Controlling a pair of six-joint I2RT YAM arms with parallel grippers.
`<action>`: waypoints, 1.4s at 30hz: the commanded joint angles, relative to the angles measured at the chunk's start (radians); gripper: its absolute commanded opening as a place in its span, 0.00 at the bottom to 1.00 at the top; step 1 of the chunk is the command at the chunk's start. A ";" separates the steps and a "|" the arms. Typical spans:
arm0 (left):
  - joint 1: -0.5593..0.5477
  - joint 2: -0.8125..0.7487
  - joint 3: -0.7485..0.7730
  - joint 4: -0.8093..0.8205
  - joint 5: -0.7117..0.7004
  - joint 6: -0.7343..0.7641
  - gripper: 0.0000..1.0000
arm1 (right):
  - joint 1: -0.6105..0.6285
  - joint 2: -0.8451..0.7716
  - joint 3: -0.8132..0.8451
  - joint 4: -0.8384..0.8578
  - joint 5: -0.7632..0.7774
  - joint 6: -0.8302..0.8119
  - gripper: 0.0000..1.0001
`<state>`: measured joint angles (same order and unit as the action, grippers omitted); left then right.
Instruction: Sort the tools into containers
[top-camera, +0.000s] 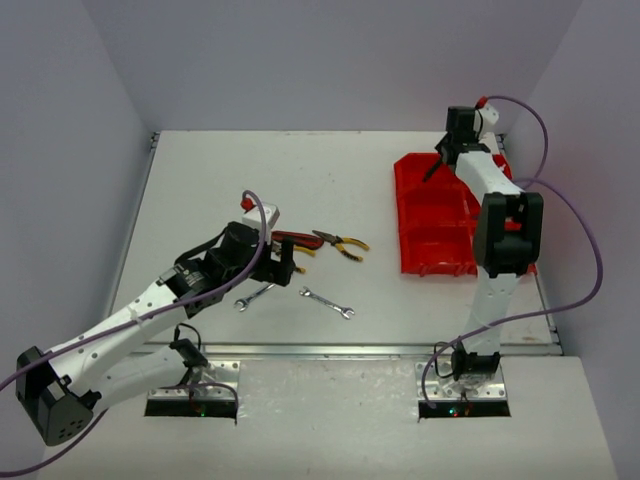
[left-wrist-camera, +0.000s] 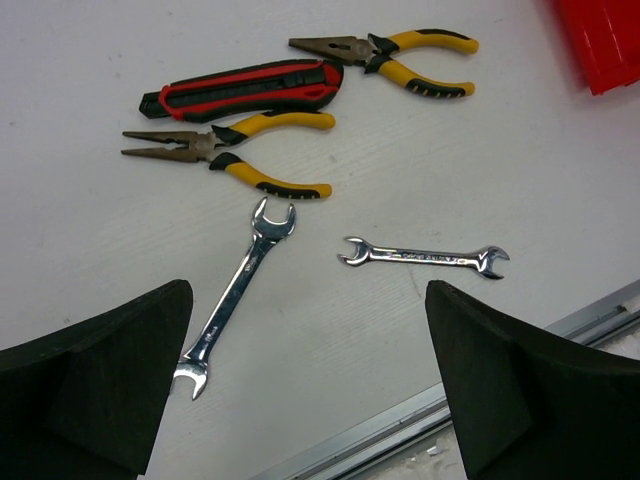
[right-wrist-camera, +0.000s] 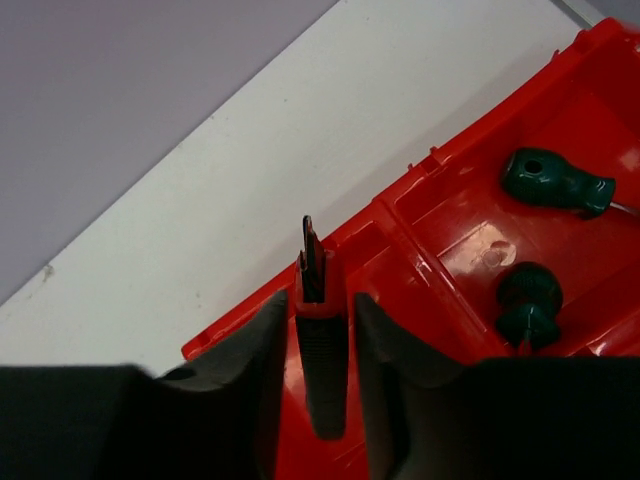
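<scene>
**A:** So, what do we get from the overhead view?

**B:** We see the left gripper (top-camera: 285, 262) well above the loose tools on the table (top-camera: 200, 180). Under it are the left-hand wrench (top-camera: 255, 296), the right-hand wrench (top-camera: 328, 303), the far pliers (top-camera: 340, 243) and a red-black knife (top-camera: 290, 238). The red tray (top-camera: 435, 235) sits well apart on the right, and the right gripper (top-camera: 438, 162) reaches over its far end.

**A:** And the left wrist camera?

**B:** We look down between wide-open jaws with nothing in them. The left-hand wrench lies nearest, roughly between the two pads and angled away from us. The near pliers (left-wrist-camera: 225, 150) are just beyond its head. We judge that wrench to be the next pick, since the spread jaws leave room to straddle its thin shaft.

**A:** Must it go lower?

**B:** We think so, because a flat wrench offers little height to pinch.

**A:** And the right wrist?

**B:** There the jaws are closed on a red-and-black tool (right-wrist-camera: 322, 350). Its dark tip points away from us, near the tray's outer wall. We cannot tell what kind of tool it is. Two green-handled screwdrivers (right-wrist-camera: 555, 180) lie in the next compartment.

**A:** So it's about to release?

**B:** We judge so. Holding the tool over one compartment should let it drop inside the walls and not across the divider.
</scene>
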<state>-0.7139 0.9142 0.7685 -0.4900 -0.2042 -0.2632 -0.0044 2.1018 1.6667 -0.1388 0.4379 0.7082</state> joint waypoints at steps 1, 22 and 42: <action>-0.002 -0.023 0.036 0.039 -0.060 -0.032 1.00 | 0.011 -0.094 -0.058 0.081 -0.033 0.029 0.47; 0.001 0.309 0.233 0.017 -0.301 -0.679 1.00 | 0.045 -0.908 -0.691 -0.077 -0.634 0.035 0.99; 0.219 1.055 0.869 -0.601 -0.375 -1.243 0.75 | 0.231 -1.474 -1.130 -0.230 -0.518 -0.042 0.99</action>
<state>-0.5016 1.9619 1.5863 -0.9920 -0.5371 -1.4207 0.2260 0.6655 0.5423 -0.3597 -0.1071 0.6921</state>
